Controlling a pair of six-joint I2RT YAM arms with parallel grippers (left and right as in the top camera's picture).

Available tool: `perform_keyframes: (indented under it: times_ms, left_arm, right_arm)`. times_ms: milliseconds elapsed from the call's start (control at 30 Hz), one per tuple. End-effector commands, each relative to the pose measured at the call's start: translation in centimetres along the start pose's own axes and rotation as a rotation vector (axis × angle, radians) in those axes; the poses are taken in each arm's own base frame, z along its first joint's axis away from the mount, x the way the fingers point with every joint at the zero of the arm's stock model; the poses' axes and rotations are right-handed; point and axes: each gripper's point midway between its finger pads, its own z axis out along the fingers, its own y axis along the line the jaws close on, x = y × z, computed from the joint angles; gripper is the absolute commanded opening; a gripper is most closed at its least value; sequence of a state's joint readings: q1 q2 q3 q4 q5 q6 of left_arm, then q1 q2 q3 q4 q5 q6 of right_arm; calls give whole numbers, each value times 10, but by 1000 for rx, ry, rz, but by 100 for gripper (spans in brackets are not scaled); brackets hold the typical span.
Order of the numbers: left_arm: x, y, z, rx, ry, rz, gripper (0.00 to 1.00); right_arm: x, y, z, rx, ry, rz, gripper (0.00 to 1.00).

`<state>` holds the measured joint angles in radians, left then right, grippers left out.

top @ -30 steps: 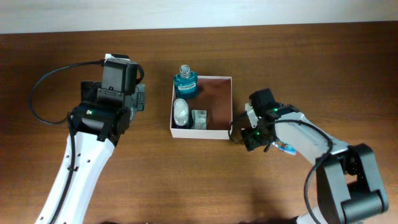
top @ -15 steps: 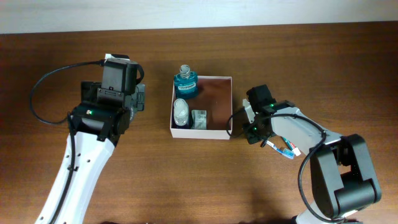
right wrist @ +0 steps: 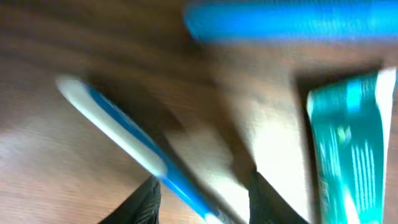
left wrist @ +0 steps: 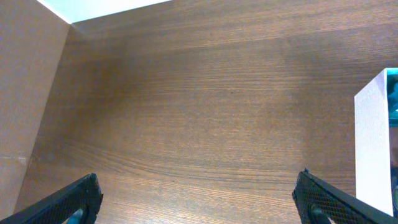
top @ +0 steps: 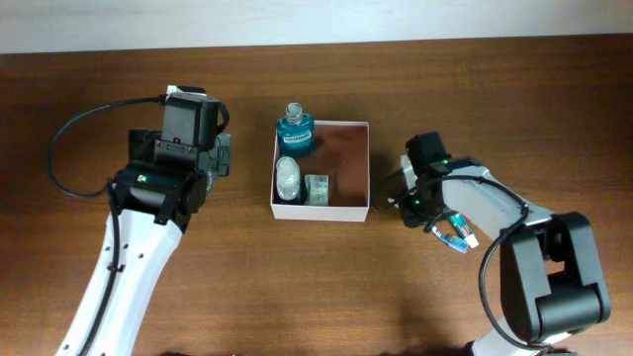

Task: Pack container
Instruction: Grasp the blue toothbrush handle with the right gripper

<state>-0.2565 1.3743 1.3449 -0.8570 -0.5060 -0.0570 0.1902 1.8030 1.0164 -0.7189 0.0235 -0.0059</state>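
The container (top: 368, 178) is a shallow white-walled box with a reddish-brown floor at the table's middle. Inside stand a teal mouthwash bottle (top: 295, 133), a white bottle (top: 287, 178) and a small clear item (top: 316, 188). My right gripper (top: 407, 206) is just right of the container, low over the table. In the blurred right wrist view its jaws (right wrist: 208, 202) stand apart around the handle of a blue-and-white toothbrush (right wrist: 124, 134), with a teal tube (right wrist: 351, 143) to the right. My left gripper (top: 224, 156) is open and empty, left of the container.
A blue object (right wrist: 292, 25) lies beyond the toothbrush in the right wrist view. Small blue-and-white items (top: 453, 233) lie on the table right of my right gripper. The container's white wall (left wrist: 373, 143) shows at the right edge of the left wrist view.
My right gripper has shifted a little to the right, away from the container's right wall. The left arm and the container's contents have not moved.
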Motion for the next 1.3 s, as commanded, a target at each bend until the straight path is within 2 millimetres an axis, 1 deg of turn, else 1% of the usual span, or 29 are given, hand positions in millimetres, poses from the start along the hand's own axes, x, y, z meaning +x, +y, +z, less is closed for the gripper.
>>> perform_keyframes:
  times_ms: [0, 33, 67, 200, 267, 400, 600, 733, 967, 1000, 1067, 1267]
  left_arm:
    - [-5, 5, -3, -15, -14, -12, 99]
    - [-5, 5, -3, -15, -14, -12, 99]
    - [-5, 5, -3, -15, -14, -12, 99]
    - [-5, 5, -3, -15, -14, -12, 99]
    - [-5, 5, -3, -15, -14, -12, 99]
    - [-5, 5, -3, -14, -14, -11, 99]
    - [-5, 5, -3, -14, -14, -11, 99]
    - [-5, 5, -3, -14, -14, -11, 99]
    - [-5, 5, -3, -14, -14, -11, 99]
    - [-5, 5, -3, -15, -14, -12, 99]
    - [-5, 5, -3, -15, -14, -12, 99]
    - [-5, 5, -3, -14, -14, -11, 99]
  right_arm:
    - [57, -8, 31, 16, 221, 82, 40]
    - [60, -8, 30, 16, 233, 81, 45]
    - [63, -8, 30, 15, 242, 81, 46]
    - [70, -7, 28, 13, 274, 90, 46]
    - [70, -7, 28, 13, 273, 96, 46]
    - [70, -7, 28, 13, 272, 96, 33]
    - [70, -7, 28, 13, 272, 96, 24]
    - [70, -7, 28, 17, 271, 114, 13]
    - [68, -7, 28, 16, 267, 114, 12]
    - [68, -7, 29, 16, 264, 114, 11]
    - [65, -7, 28, 16, 256, 115, 4]
    - [57, -7, 22, 15, 222, 115, 4]
